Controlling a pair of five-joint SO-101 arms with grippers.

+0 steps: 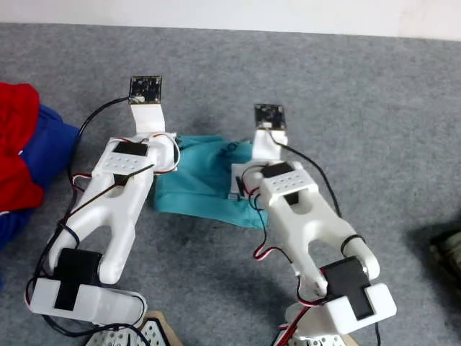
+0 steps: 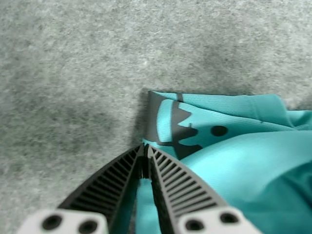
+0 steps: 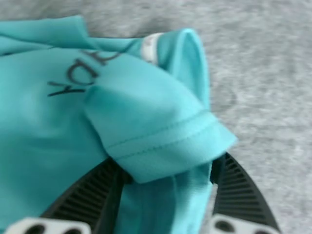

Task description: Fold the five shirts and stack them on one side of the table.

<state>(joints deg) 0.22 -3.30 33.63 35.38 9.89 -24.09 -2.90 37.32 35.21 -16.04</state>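
The left pincer (image 2: 146, 149) is shut and empty above the teal shirt (image 2: 243, 165) on the grey desk (image 2: 73, 73); the right pincer (image 3: 168, 163), jaws wide, is straddling it.

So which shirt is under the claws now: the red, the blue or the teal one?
The teal shirt: the left claw is shut and empty above its edge. The red shirt and blue shirt lie far aside, untouched.

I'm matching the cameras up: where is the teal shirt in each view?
High view: the teal shirt lies between the two arms, mid-table.
Left wrist view: the shirt has its edge under the left gripper.
Right wrist view: the shirt bunches across the right gripper.
Shared landmark: the grey table.
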